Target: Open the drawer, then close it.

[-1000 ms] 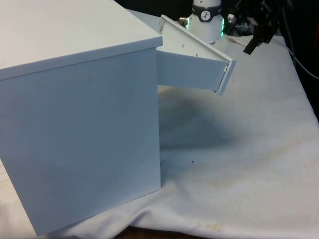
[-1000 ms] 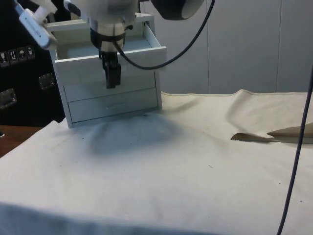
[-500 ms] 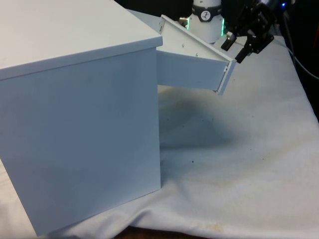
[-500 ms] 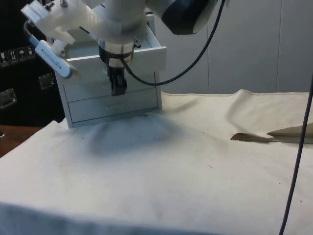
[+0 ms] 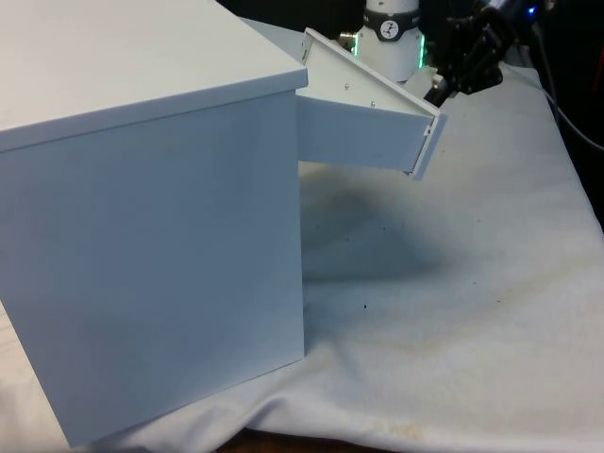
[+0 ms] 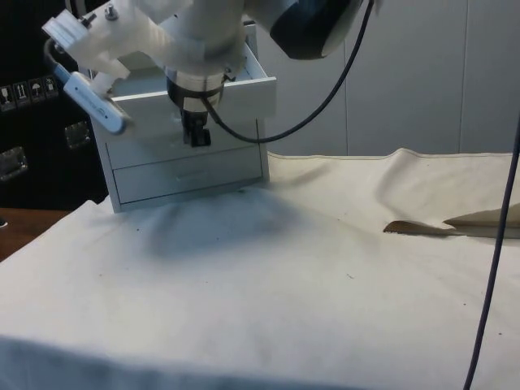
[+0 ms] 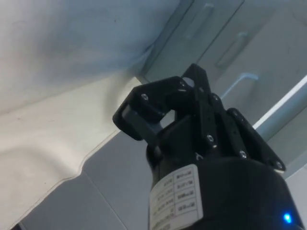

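In the front view, the white chest of drawers (image 5: 151, 217) is seen filling the left of the frame, its top drawer (image 5: 373, 132) pulled out toward upper centre. The black gripper (image 5: 453, 75) is found just beside the drawer's front panel, at upper right, above the white-clothed table (image 5: 472, 283).

In the side view, the chest is placed at upper left, top drawer standing open, lower drawers shut. The gripper (image 6: 195, 130) is held just in front of the open drawer.

In the wrist view, the gripper (image 7: 163, 115) is seen with the jaws brought close together, and nothing is gripped between them; a drawer handle (image 7: 240, 81) is caught just behind.

The opening is judged done; the closing step is in hand. A steady push on the drawer front, straight toward the chest, is what is called for next.
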Action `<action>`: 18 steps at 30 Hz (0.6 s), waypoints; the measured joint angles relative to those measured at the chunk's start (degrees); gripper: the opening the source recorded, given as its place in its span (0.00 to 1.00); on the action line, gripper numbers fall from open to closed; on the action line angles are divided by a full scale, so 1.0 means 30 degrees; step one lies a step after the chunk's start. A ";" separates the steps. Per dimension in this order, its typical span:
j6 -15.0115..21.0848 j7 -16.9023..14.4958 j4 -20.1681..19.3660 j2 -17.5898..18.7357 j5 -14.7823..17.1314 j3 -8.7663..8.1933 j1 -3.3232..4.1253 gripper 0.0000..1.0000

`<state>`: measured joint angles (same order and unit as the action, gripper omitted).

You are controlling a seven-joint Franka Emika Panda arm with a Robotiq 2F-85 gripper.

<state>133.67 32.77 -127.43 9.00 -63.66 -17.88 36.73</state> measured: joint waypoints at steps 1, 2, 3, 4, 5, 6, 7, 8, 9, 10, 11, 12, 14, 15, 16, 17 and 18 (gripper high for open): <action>-0.0019 0.0000 0.0000 0.0000 -0.0134 -0.0057 -0.0019 0.00; -0.0019 0.0000 0.0000 0.0000 -0.0134 -0.0057 -0.0019 0.00; -0.0038 0.0000 0.0000 -0.0019 -0.0248 -0.0115 -0.0038 0.00; -0.0115 0.0000 0.0019 -0.0019 -0.0363 -0.0172 -0.0038 0.00; -0.0191 0.0000 0.0019 -0.0019 -0.0458 -0.0210 -0.0038 0.00; -0.0286 0.0000 0.0019 -0.0038 -0.0573 -0.0248 -0.0057 0.00; -0.0363 0.0000 0.0019 -0.0038 -0.0668 -0.0267 -0.0076 0.00; -0.0363 0.0000 0.0019 -0.0038 -0.0668 -0.0267 -0.0076 0.00; -0.0439 0.0000 0.0038 -0.0038 -0.0745 -0.0306 -0.0076 0.00; -0.0630 0.0000 0.0038 -0.0057 -0.0936 -0.0344 -0.0115 0.00; -0.0707 0.0000 0.0038 -0.0057 -0.1050 -0.0382 -0.0115 0.00; -0.0745 0.0000 0.0038 -0.0076 -0.1165 -0.0420 -0.0134 0.00; -0.0821 0.0000 0.0038 -0.0076 -0.1394 -0.0516 -0.0153 0.00; -0.0898 0.0000 0.0038 -0.0076 -0.1471 -0.0554 -0.0153 0.00; -0.0974 0.0000 0.0038 -0.0095 -0.1547 -0.0592 -0.0172 0.00; -0.1031 0.0000 0.0038 -0.0095 -0.1642 -0.0630 -0.0172 0.00; -0.1031 0.0000 0.0038 -0.0095 -0.1642 -0.0630 -0.0172 0.00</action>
<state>130.58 32.77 -127.31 8.71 -68.58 -19.77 36.21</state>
